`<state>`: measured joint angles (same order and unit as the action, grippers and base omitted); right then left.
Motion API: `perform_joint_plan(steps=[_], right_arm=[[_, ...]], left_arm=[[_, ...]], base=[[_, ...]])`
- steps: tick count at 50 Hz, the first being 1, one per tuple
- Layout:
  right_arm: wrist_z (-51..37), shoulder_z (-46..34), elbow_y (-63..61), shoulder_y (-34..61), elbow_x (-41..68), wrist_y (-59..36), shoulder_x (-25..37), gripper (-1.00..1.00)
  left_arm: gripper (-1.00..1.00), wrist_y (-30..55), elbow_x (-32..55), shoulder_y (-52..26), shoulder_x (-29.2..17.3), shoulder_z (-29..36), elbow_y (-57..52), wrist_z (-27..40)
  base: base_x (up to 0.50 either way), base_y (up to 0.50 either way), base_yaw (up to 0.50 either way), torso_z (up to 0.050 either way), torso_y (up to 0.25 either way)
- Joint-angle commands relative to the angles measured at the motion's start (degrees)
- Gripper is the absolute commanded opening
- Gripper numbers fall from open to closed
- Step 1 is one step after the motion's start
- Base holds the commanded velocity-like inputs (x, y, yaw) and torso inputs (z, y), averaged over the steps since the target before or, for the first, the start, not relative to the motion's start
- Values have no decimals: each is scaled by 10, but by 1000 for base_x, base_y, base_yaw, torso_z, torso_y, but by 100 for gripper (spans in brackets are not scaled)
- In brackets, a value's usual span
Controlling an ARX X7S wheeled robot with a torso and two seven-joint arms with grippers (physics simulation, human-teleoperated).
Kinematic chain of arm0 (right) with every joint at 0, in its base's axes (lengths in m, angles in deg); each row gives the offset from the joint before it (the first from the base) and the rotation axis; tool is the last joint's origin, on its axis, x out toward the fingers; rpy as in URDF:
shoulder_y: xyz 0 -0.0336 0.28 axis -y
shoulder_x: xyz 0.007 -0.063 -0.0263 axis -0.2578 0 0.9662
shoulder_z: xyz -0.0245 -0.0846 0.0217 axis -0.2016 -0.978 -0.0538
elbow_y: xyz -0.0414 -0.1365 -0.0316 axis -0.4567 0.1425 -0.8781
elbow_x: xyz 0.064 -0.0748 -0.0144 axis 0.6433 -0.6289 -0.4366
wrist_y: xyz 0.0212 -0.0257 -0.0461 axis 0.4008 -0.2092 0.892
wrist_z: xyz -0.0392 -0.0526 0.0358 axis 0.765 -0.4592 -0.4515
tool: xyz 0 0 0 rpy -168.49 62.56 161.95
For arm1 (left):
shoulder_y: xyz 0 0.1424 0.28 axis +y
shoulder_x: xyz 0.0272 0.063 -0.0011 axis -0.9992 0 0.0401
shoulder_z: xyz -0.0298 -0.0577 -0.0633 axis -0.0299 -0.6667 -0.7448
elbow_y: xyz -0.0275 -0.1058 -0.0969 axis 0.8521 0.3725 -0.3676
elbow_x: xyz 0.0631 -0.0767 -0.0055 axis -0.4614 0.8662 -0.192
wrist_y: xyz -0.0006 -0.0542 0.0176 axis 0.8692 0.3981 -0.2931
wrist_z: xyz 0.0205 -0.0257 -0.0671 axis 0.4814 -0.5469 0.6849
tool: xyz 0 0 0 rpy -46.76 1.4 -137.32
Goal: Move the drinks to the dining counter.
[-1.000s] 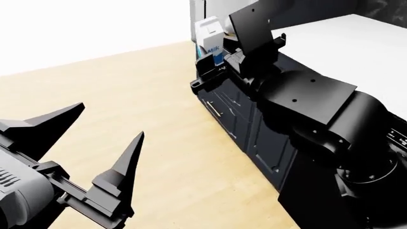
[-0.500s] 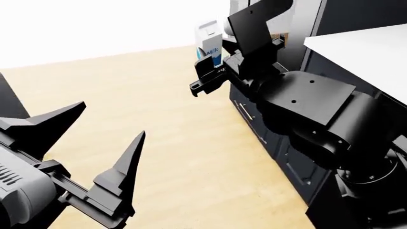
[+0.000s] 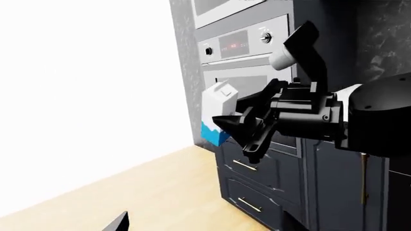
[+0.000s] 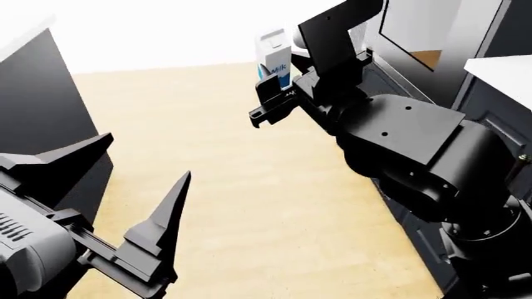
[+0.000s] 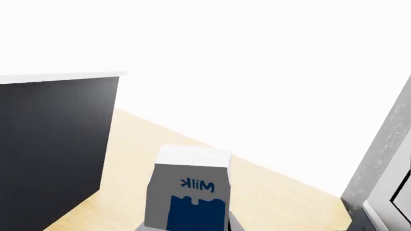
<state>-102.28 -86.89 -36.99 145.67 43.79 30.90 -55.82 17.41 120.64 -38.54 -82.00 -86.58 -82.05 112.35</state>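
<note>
Wooden floor beneath right claw (image 4: 278,84) gripping boxy Milk carton (image 4: 273,53).

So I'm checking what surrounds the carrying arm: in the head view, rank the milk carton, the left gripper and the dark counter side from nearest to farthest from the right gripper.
1. The milk carton, held in the right gripper itself.
2. The left gripper, open, low at the view's left across the wooden floor.
3. The dark counter side, at the far left edge. Items 2 and 3 are close to call.
</note>
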Motion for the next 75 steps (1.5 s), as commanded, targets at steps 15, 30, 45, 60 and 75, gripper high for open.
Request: perform_joint_plan(steps=[15,30,45,60,75], right_arm=[[-26,22,-1,10,-30,-7,2,-100],[-22,18,-2,12,-29,-6,1,-100],[-17,-6,-1,19,-52,-1,4,-100],[-23,-4,-10,16,-50,-1,9,-100],[-24,2,-12,16,-40,-3,9,-100]], left_arm=[[100,1,1,-5,2,6,2,3],[100,7,7,1,4,-9,1,2],[100,4,12,-7,1,-3,3,8],[100,1,18,-10,-1,1,0,16],[100,3,21,-11,0,1,2,20]], base=[[-67,-100,233,1,2],[-293,-467,0,1,0],[-158,-480,173,1,0],[-21,-469,362,1,1],[-290,-480,24,0,0]])
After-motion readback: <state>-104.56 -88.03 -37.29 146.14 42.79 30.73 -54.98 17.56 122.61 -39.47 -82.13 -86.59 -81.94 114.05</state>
